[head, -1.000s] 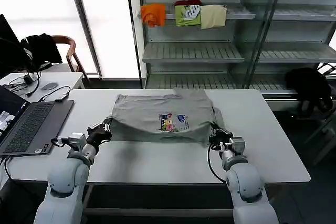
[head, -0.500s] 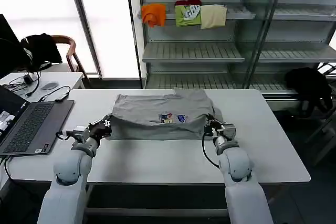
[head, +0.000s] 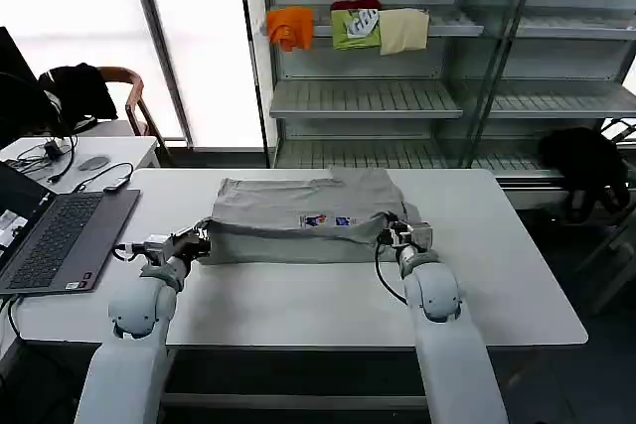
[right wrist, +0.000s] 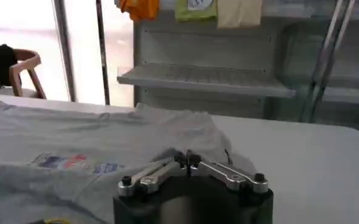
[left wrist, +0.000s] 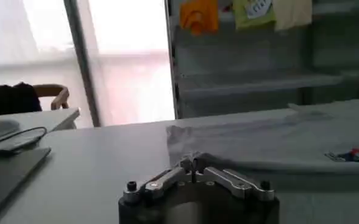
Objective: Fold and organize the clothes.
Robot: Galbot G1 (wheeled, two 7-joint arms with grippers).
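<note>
The grey top (head: 303, 215) is soft matt cotton cloth, creased along its near folded edge. The table (head: 298, 305) looks smooth, matt white. Both grippers' fingers (left wrist: 167, 178) (right wrist: 225, 173) are dull silvery metal.

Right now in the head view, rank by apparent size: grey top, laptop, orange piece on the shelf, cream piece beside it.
1. Grey top, largest.
2. Laptop, partly cut off at the edge.
3. Cream piece and orange piece: alike, cream perhaps slightly bigger; both sit farther from the camera, so true sizes are unsure.
</note>
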